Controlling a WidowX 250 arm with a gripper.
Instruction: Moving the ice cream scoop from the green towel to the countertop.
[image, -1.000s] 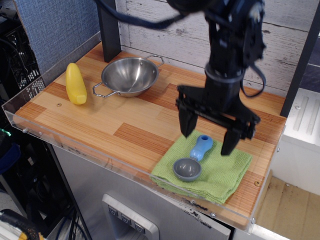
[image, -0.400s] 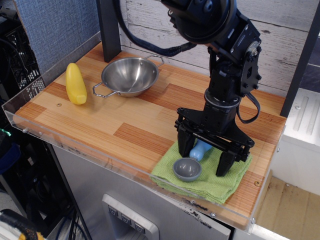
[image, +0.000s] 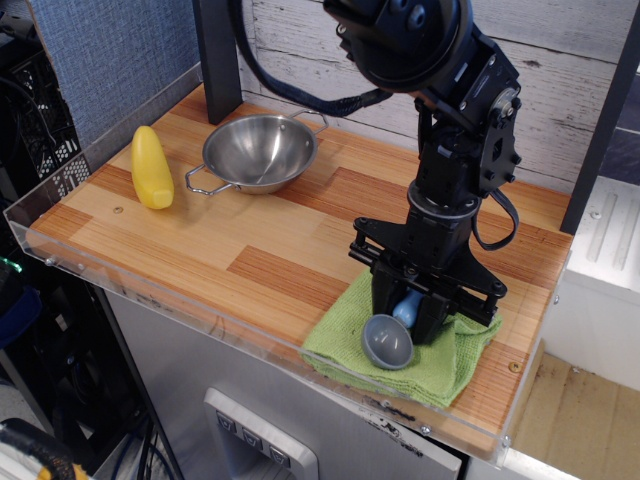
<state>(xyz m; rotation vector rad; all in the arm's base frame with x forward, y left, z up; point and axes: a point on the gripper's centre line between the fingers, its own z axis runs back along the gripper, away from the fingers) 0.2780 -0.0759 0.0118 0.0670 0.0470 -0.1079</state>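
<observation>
The ice cream scoop (image: 389, 340) has a round grey bowl and a light-blue handle. It lies on the green towel (image: 340, 345) at the front right of the countertop (image: 200, 250). My black gripper (image: 407, 310) is down over the towel with its fingers closed on the blue handle. The grey bowl is tipped up on its side, facing the front. Most of the handle is hidden between the fingers. The towel is bunched up around the gripper at its right side.
A two-handled steel bowl (image: 258, 152) sits at the back left. A yellow banana-like object (image: 151, 167) lies at the far left. A clear acrylic rim (image: 150, 300) edges the board. A dark post (image: 217, 60) stands behind the bowl.
The gripper came down onto the towel and closed its fingers on the scoop's handle. The scoop's bowl has tipped up on its side and the towel has bunched up.
</observation>
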